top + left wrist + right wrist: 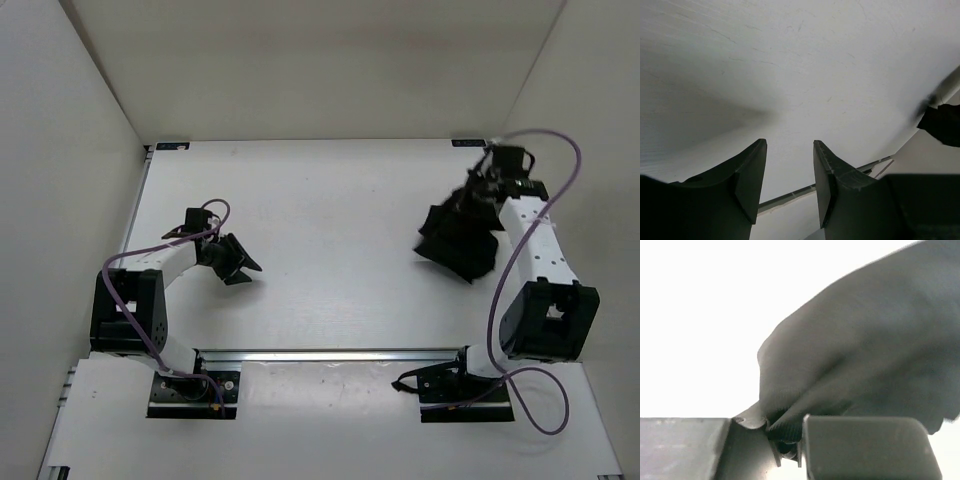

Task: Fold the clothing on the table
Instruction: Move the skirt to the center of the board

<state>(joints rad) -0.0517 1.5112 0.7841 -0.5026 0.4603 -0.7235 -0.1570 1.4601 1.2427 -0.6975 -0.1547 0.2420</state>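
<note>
Bolted base plates of both arms sit lowest in the overhead view, just on the near side of the aluminium rail (330, 354) that edges the table (330, 200). Beyond the rail's left end, the left gripper (245, 272) hangs low over bare table with its jaws spread and nothing between them. Beyond the rail's right end, and well away from it toward the far corner, the clothing (458, 245) is a bunched black mass. One part is drawn up to the right gripper (478, 195) and the rest sags toward the table. The right arm's white forearm reaches from the rail side up to that bundle.

From the left wrist, the left gripper (790, 150) shows two dark fingers (747, 175) standing well apart, holding nothing. White table (790, 60) fills the view past them, and a thin strip of the rail (790, 196) crosses low between the fingertips.

From the right wrist, the right gripper (785, 437) is pressed closed. Its fingers (865, 447) pinch a ribbed fold of the clothing (865, 350), which swells upward and to the right across most of the frame against a washed-out white background. The rail does not show in this view.
</note>
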